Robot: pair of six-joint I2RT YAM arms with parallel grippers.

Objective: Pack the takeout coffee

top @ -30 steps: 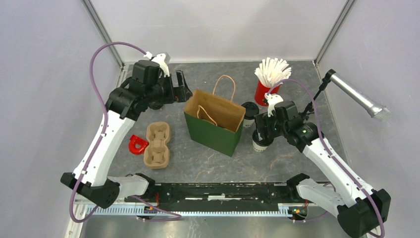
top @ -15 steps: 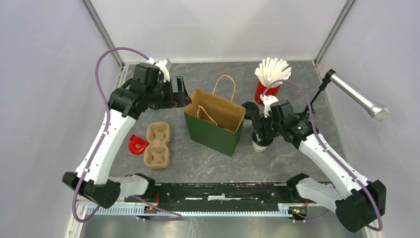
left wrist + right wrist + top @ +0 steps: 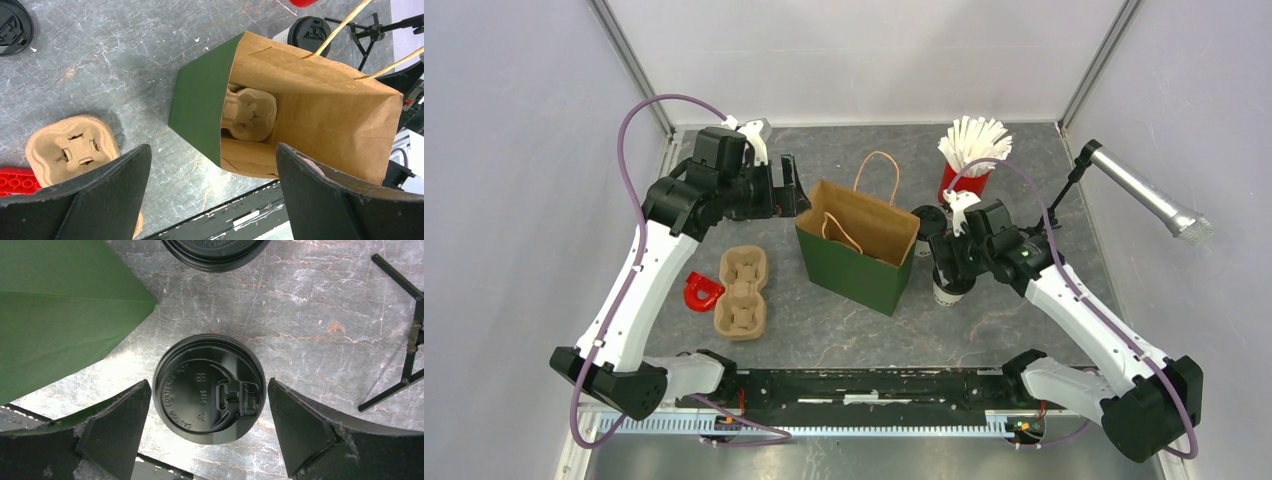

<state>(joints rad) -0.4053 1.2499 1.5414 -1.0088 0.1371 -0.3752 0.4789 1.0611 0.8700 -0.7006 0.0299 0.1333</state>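
The green paper bag (image 3: 854,258) stands open mid-table; in the left wrist view (image 3: 200,100) a brown pulp carrier (image 3: 250,112) lies inside it. One white coffee cup with a black lid (image 3: 927,222) stands at the bag's right side. The second cup (image 3: 944,290) is just in front of it, and its lid (image 3: 209,388) sits between my right gripper's (image 3: 208,382) open fingers, apart from both. My right gripper (image 3: 946,268) hovers over it. My left gripper (image 3: 796,190) is open and empty above the bag's left rim (image 3: 212,147).
A second pulp carrier (image 3: 742,292) and a red piece (image 3: 702,291) lie left of the bag. A red cup of white straws (image 3: 969,160) stands behind the cups. A microphone on a stand (image 3: 1144,200) is at the right. A black lid (image 3: 12,27) lies far left.
My left gripper has moved slightly down toward the bag's rim. My right gripper has moved a little left over the near cup. The cups and bag have not moved.
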